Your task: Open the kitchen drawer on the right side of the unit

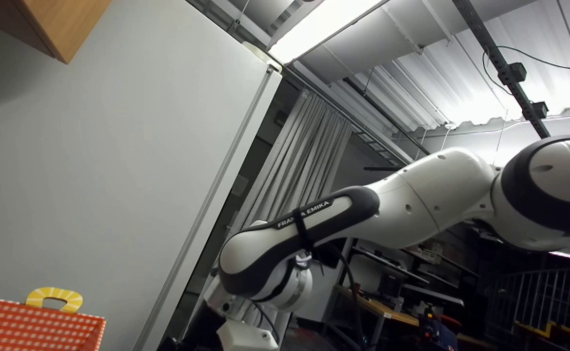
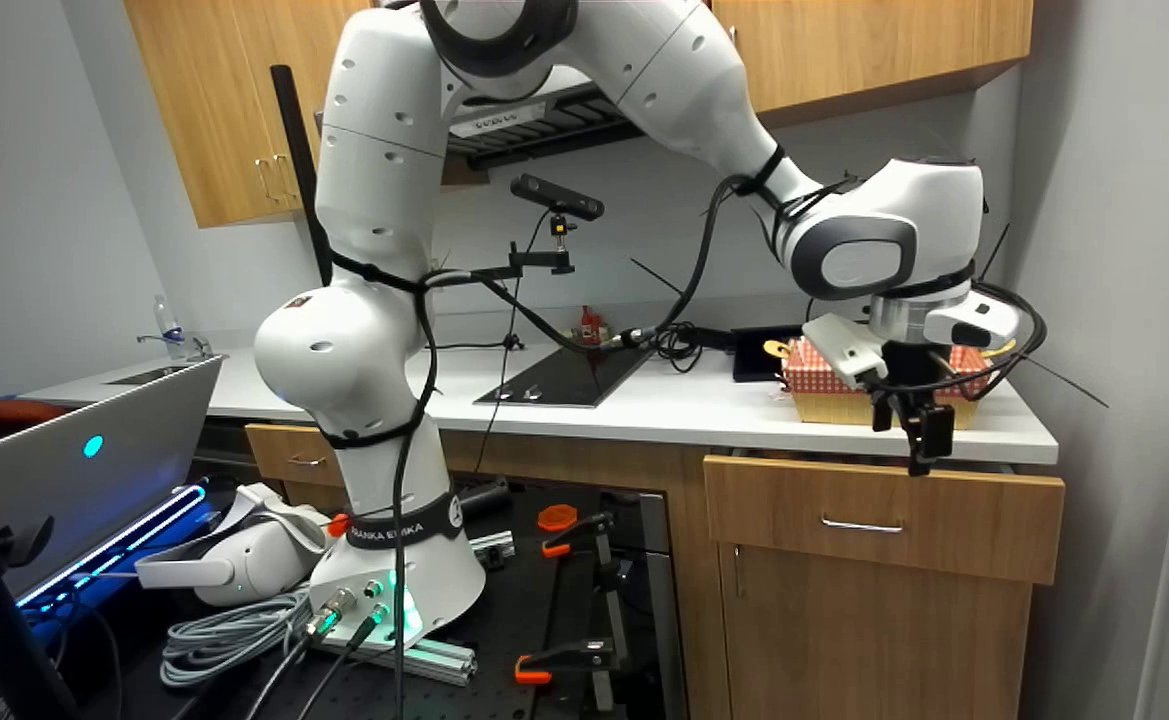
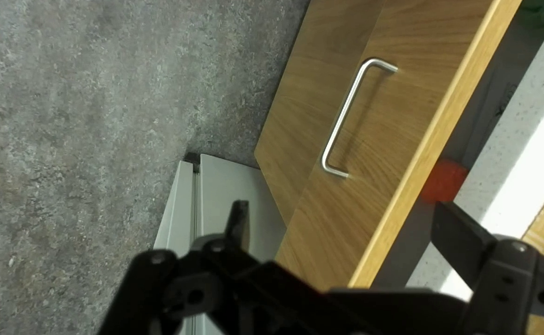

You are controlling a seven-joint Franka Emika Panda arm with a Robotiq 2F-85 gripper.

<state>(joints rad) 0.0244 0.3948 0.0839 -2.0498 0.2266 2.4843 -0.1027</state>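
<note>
Drawer [image 2: 974, 530] sits at the right end of the counter [image 2: 684, 412] in an exterior view, just under the worktop edge. It's partly pulled out: wood front stands forward, dark gap behind its top edge. Handle [image 3: 344, 116] is a metal bar, fully visible in the wrist view, well clear of the fingers [image 3: 460, 242]. Inside the gap: a rounded red item [image 3: 444, 181], plus something green [image 3: 541, 10] farther along, mostly hidden.

Tool [image 3: 340, 204] has its fingers spread wide, holding nothing. In the wrist view the drawer's top edge runs through the space between them. In an exterior view it points down by that top edge, lowest tip overlapping the wood front; touching or apart, cannot tell.

Arm [image 2: 664, 70] shows in both exterior views, bent over with the wrist out past the counter's front. Checked basket [image 2: 812, 370], red and white with yellow handles, stands on the counter behind the tool, partly covered by it. Cooktop [image 2: 569, 375] and a black flat item [image 2: 752, 362] also on the counter. Cabinet door [image 2: 874, 640] below the drawer is closed. Wrist view also shows grey floor [image 3: 90, 116].
</note>
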